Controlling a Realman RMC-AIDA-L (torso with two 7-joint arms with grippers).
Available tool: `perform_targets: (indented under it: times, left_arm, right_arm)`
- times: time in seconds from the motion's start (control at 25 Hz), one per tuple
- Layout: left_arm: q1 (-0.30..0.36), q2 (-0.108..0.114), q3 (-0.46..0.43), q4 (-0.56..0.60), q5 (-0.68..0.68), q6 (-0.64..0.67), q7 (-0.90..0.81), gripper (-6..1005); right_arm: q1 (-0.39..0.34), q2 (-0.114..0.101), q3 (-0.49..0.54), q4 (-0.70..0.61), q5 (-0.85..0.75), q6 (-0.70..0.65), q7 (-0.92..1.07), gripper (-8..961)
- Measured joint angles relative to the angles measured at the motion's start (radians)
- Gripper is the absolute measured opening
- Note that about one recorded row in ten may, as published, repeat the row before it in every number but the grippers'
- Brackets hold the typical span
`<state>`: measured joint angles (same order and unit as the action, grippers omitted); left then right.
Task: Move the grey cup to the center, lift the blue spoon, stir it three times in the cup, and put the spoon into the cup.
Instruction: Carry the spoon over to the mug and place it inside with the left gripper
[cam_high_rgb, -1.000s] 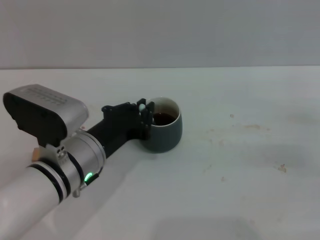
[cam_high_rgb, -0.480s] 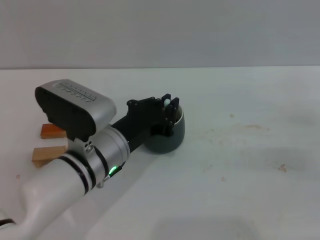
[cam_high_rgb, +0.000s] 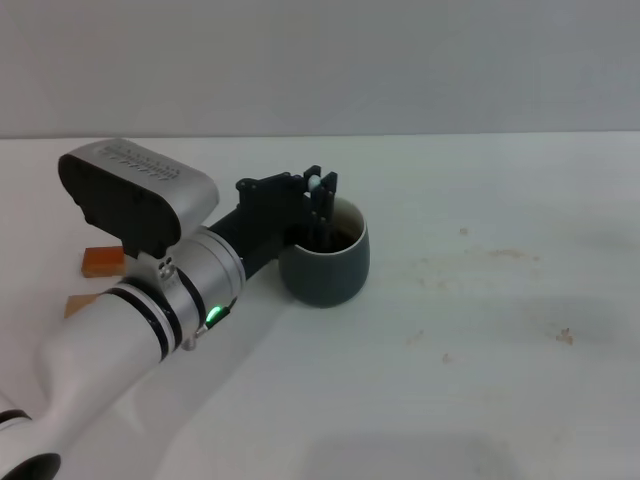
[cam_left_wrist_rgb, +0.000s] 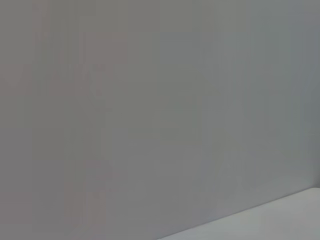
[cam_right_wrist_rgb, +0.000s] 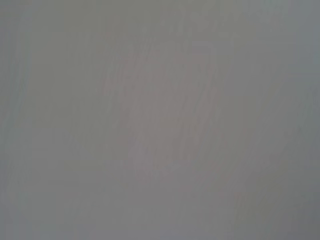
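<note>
Cup: your rounded slate-grey mug (cam_high_rgb: 326, 263) held dark liquid.
Spoon: pale-handled spoon (cam_high_rgb: 316, 188) stood upright inside it.
Left gripper (cam_high_rgb: 319, 193): you had it clamped on the handle, over the rim.

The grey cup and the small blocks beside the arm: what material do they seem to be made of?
The grey cup looks like ceramic: matte slate outside, smooth pale inside. The two blocks look like wood, orange-brown and unpolished, though the arm partly hides them.
</note>
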<state>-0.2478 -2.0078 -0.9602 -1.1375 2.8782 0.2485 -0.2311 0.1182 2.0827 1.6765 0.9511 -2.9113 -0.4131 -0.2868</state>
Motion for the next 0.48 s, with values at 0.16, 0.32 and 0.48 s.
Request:
perform_targets:
  times: [0.16,0.32,0.48]
  left_arm:
    - [0.018,0.007,-0.016,-0.005,0.001,-0.002,0.000,177]
    - [0.074,0.022,-0.014,-0.058,0.001,-0.012,0.000,178]
    - [0.109,0.033,-0.008,-0.106,0.001,-0.025,0.000,178]
  right_arm:
    - [0.004,-0.001,0.000,0.000,0.000,0.002,0.000,-1]
    - [0.010,-0.001,0.000,0.000,0.000,0.005,0.000,-2]
    - [0.013,-0.002,0.000,-0.001,0.000,0.006,0.000,-2]
